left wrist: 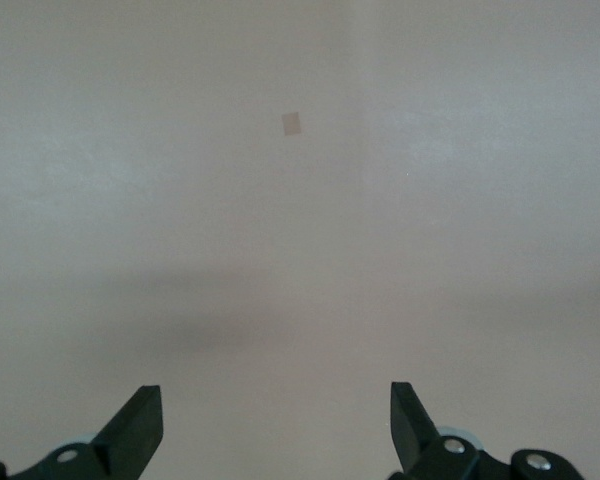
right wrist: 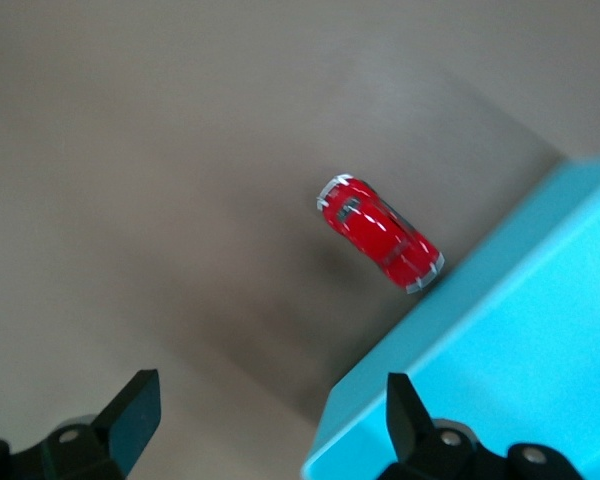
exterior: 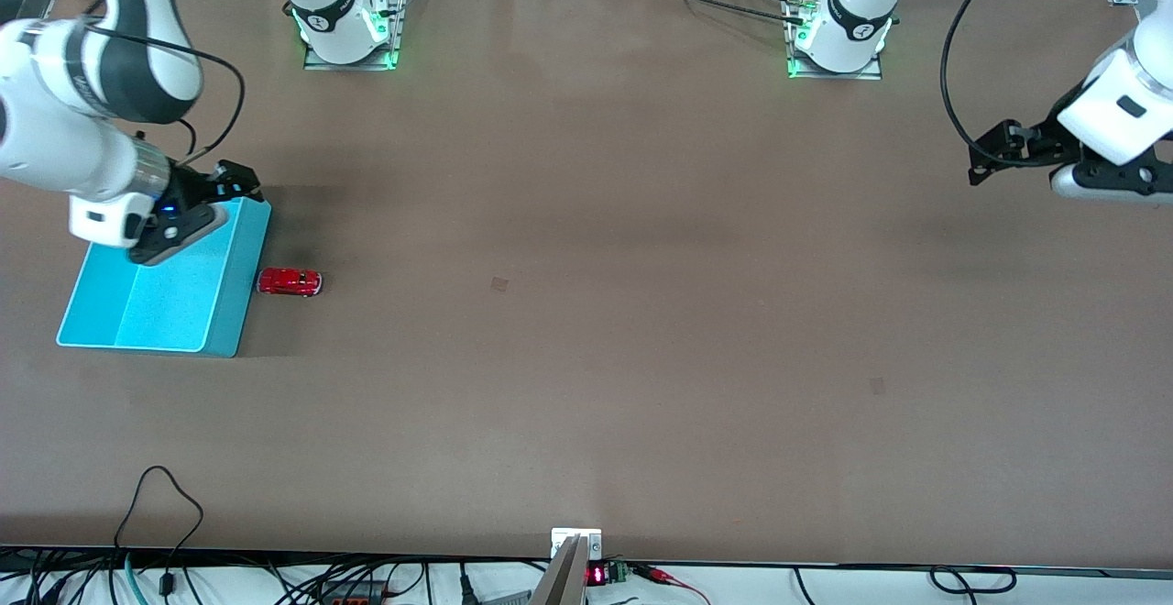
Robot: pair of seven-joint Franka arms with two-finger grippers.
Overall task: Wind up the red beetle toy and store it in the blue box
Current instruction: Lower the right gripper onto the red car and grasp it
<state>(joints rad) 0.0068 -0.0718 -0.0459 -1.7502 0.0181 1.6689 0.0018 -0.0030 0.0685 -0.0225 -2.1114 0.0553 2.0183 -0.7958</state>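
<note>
The red beetle toy [exterior: 290, 281] sits on the tabletop [exterior: 586, 312] just beside the blue box [exterior: 137, 312], against the wall that faces the left arm's end. The right claw [exterior: 240, 181] hangs with jaws wide over the box's corner nearest the bases, so the toy lies a short way from it, toward the front camera. The toy's long axis runs along the tabletop's length, one end at the box wall; which end is its nose I cannot tell. The left claw [exterior: 994, 154], also wide, waits well apart.
</note>
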